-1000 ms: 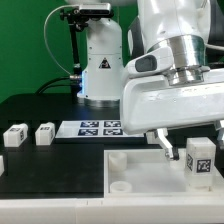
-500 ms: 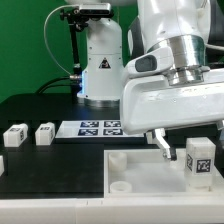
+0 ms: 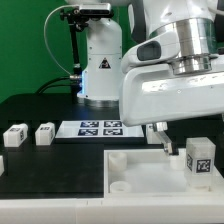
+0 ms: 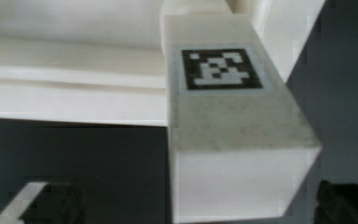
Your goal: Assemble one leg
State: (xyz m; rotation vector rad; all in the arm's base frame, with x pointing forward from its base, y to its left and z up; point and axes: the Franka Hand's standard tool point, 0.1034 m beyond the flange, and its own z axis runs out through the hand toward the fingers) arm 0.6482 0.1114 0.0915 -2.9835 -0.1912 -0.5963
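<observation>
Leg (image 3: pixel 200 160) is seen in the exterior view standing upright on the large white panel (image 3: pixel 140 168), close to the panel's edge at the exterior view's right. Its long axis is vertical, and its square marker face is turned toward the camera. Whether its foot is seated in a corner socket cannot be told. Two raised sockets (image 3: pixel 120 160) (image 3: pixel 120 186) are seen on the panel's side at the exterior view's left.

The end effector (image 3: pixel 188 142) is held over the leg with its fingers spread. One finger (image 3: pixel 164 144) is seen clear of the leg, with a gap between them, and nothing is pinched.

Two further legs (image 3: pixel 14 135) (image 3: pixel 45 132) lie on the dark tabletop (image 3: pixel 40 110) at the exterior view's left, well apart from the panel. The marker board (image 3: pixel 100 127) lies between them and the arm.

In the wrist view the leg (image 4: pixel 229 120) fills the middle, its long axis running away from the camera. Its marker (image 4: pixel 217 70) is shown on the face turned to the lens. The panel (image 4: pixel 69 90) is seen behind it. A pale finger (image 4: pixel 25 200) is seen apart from the leg's near end. On the other side a dark shape lies just beside the leg, and contact there cannot be told.
</observation>
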